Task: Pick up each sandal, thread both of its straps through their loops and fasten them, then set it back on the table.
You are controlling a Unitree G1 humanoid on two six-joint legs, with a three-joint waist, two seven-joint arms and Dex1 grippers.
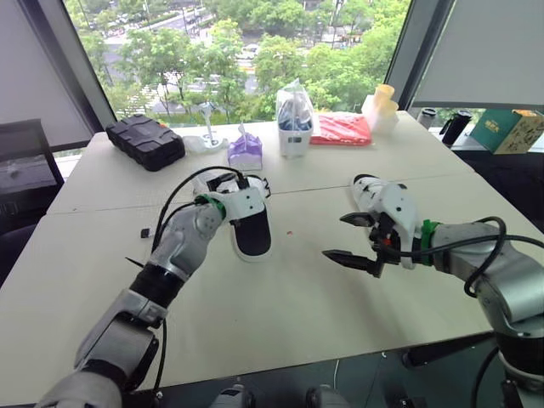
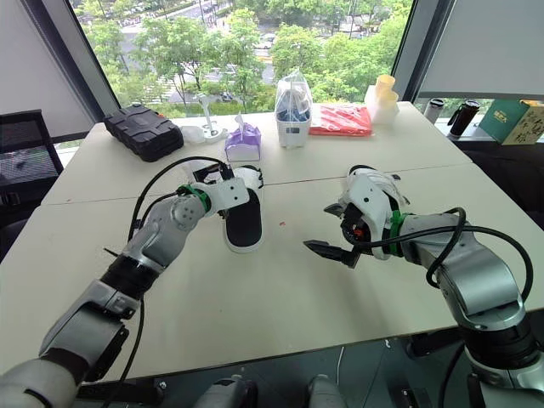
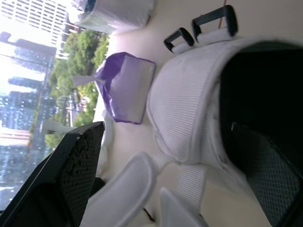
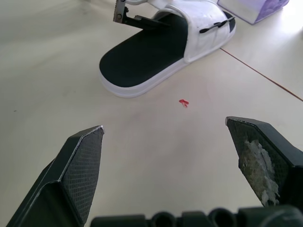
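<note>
In the upper left of the head view, a black hard case sits far back on the table, out of play. Just left of centre, the left gripper is at the white sandal with the black footbed. The sandal lies flat on the table, heel towards the robot. In the left wrist view the claw is spread, not clamping. One finger stands clear on the side of the purple tissue pack, and the other is down by the footbed under the white upper. Two black loops at the edge of the upper look empty, and white straps lie loose near the fingers, so the threading is judged not yet done. I cannot tell whether those straps belong to this sandal.

Right of centre, the right gripper hovers above bare table, well apart from the sandal, claw wide open and holding nothing.

The step in hand looks like the pick-up of this sandal. The next move calls for the left claw to close on the upper and lift. The right claw would then come across to take a strap end.
</note>
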